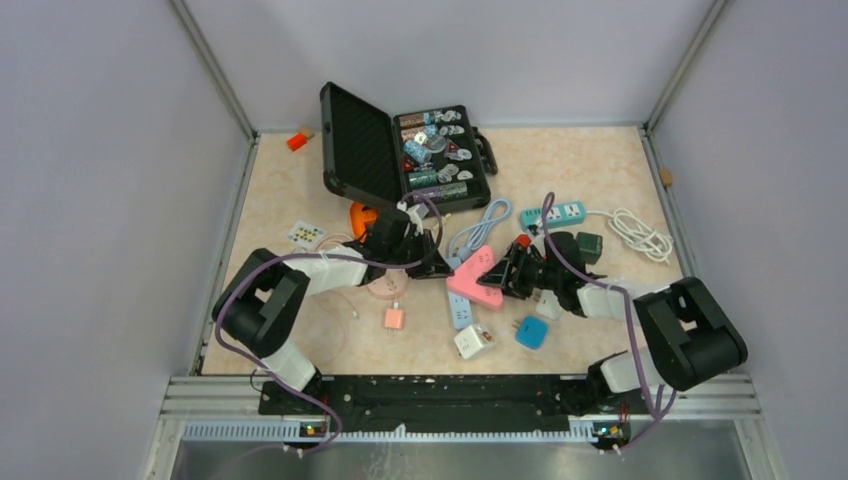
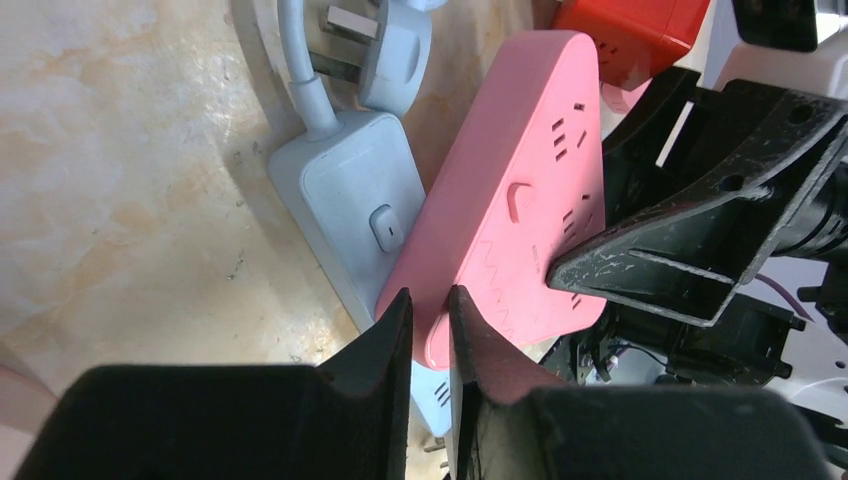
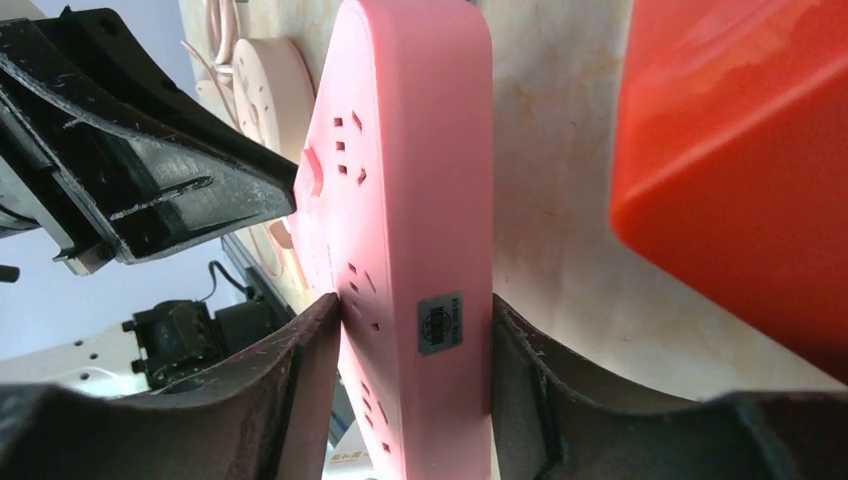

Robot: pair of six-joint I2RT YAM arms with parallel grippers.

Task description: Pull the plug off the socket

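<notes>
Socket strip (image 1: pixel 476 277), pink, mid-table (image 1: pixel 290 290). Right fingers (image 3: pixel 300 380) clamp it across its width. Left fingers (image 2: pixel 380 345) pinched together at its left edge. Light blue strip (image 2: pixel 350 200) lies partly under it; red block (image 3: pixel 740 170) crowds its right side.

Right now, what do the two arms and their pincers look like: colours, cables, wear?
Both the left arm and the right arm have bulky black joint housings joined by white links. A purple cable loops loosely along each. The left pincer and the right pincer are matte black, with angular, tapering fingers whose edges are scuffed pale.
</notes>
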